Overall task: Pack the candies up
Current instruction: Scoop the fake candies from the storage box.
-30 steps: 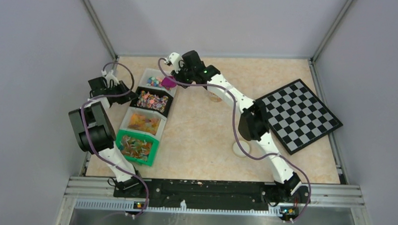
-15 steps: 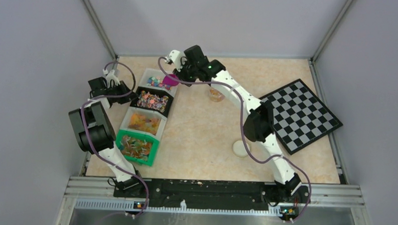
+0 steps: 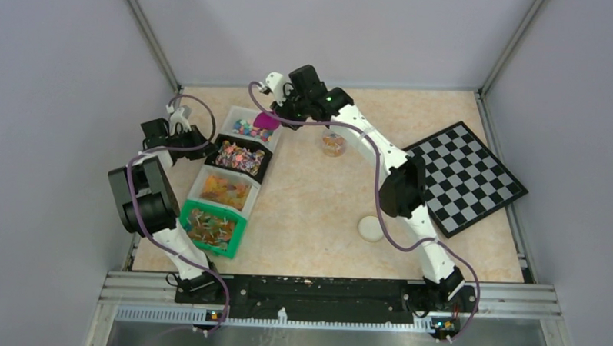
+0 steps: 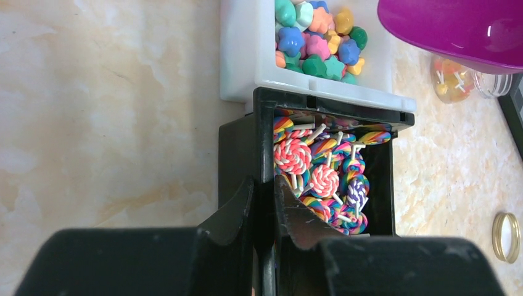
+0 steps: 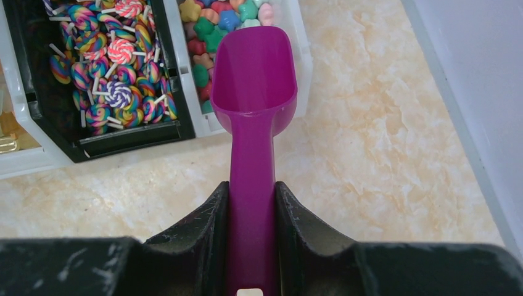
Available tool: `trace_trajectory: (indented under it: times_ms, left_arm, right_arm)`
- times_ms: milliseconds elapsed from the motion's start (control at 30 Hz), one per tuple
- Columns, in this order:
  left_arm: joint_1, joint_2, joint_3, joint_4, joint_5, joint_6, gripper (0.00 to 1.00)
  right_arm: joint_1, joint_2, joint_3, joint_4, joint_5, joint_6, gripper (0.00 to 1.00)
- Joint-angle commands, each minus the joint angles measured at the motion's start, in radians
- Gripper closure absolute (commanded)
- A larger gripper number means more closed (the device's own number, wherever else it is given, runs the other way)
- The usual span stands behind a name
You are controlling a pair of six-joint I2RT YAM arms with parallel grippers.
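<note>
Left gripper (image 4: 264, 185): fingers nearly closed, pinching a side wall of the black bin (image 4: 234, 148).
Right gripper (image 5: 251, 191): clamped tight on the magenta scoop (image 5: 256, 74) handle.
Candies (image 4: 316, 42): in the white bin (image 4: 240, 68) touching the black bin; scoop bowl above them.
Obstruction: scoop hides part of the jar (image 4: 453, 77) in the left wrist view.
Overhead: cream lid (image 3: 371, 227), checkerboard (image 3: 461, 174), right of the black bin.

Top camera's up high behind the arm bases, looking down and forward over the whole table (image 3: 317, 212). Left wrist camera sits tight behind the left fingers (image 4: 231, 216), staring past them at the black bin (image 4: 235, 145), with the white bin (image 4: 247, 55) just beyond the tips. Right wrist camera, equally close, looks along the right fingers (image 5: 197, 225) and the scoop (image 5: 254, 68). All three views share those two bins.
</note>
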State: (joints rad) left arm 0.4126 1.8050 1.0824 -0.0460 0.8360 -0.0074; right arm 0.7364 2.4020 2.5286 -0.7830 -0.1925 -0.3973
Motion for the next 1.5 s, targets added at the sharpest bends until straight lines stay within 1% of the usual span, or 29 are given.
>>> trace_trajectory:
  times_ms: [0,167,300,500,733,900,1000,1200,1333,1467]
  left_arm:
    - [-0.024,-0.067,-0.015,0.024,0.138,0.044,1.00]
    - [-0.031,-0.066,-0.015,0.014,0.123,0.056,1.00]
    - [-0.032,-0.060,-0.010,0.015,0.130,0.056,1.00]
    - [-0.036,-0.077,-0.016,0.018,0.129,0.064,1.00]
    - [-0.042,-0.087,-0.016,0.013,0.125,0.073,1.00]
    - [-0.046,-0.095,-0.015,0.008,0.128,0.076,1.00]
    - [-0.049,-0.096,-0.014,0.008,0.131,0.076,1.00]
    - [-0.052,-0.104,-0.018,0.006,0.126,0.078,1.00]
    - [-0.059,-0.109,-0.028,0.032,0.155,0.063,1.00]
    - [-0.071,-0.115,-0.037,0.038,0.156,0.065,1.00]
  right_arm:
    - [-0.008,-0.054,0.053,-0.047,-0.021,0.012,1.00]
    - [-0.009,-0.063,0.041,-0.105,0.000,0.023,1.00]
    - [-0.008,-0.053,0.054,-0.115,0.014,0.024,1.00]
    - [-0.009,-0.039,0.082,-0.161,0.075,0.009,1.00]
    - [-0.008,-0.020,0.089,-0.158,0.068,-0.019,1.00]
    - [-0.008,0.022,0.095,-0.166,0.057,-0.020,1.00]
    - [-0.007,0.040,0.097,-0.147,0.033,-0.014,1.00]
    - [-0.008,0.090,0.119,-0.089,0.038,0.017,1.00]
    - [-0.007,0.117,0.118,-0.047,0.020,0.041,1.00]
    - [-0.013,0.142,0.114,0.044,0.005,0.089,1.00]
